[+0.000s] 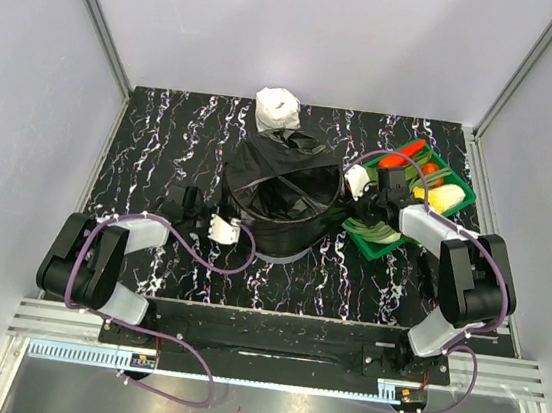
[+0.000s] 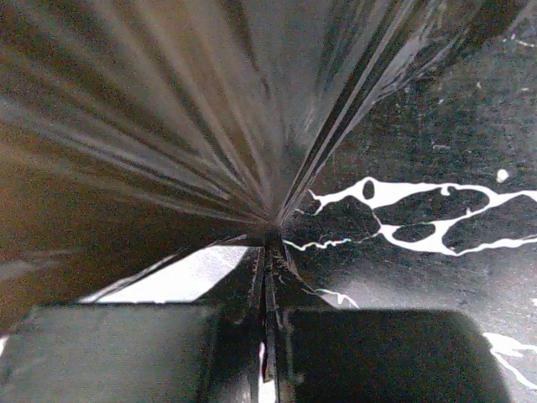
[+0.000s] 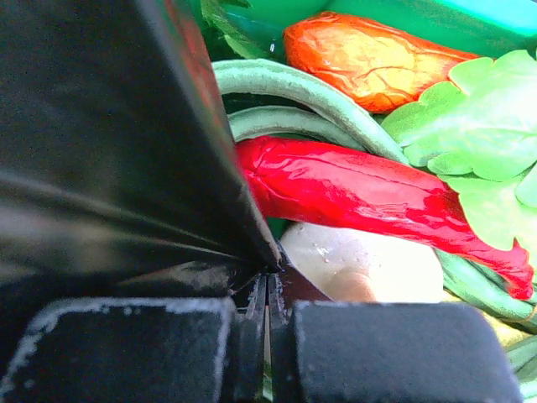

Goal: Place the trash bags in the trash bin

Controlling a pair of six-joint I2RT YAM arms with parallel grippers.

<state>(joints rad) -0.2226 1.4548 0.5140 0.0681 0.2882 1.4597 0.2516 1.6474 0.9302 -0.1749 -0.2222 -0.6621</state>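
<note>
Left gripper [image 1: 223,227] is clamped on the trash bag [image 1: 283,192] at its near-left edge; right gripper [image 1: 358,181] pinches its right edge, by the veg basket [image 1: 462,192]. Bag drapes over the trash bin [image 1: 275,258], mid-table. Step looks like spreading it w/ 2 arms. Next: ease edges down evenly, no tearing.

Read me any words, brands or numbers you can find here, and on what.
No readable text.
The glossy black plastic trash bag, the white wrapped roll and the green rectangular plastic basket show none.
The small tag by the left arm's base is too small to read.
</note>
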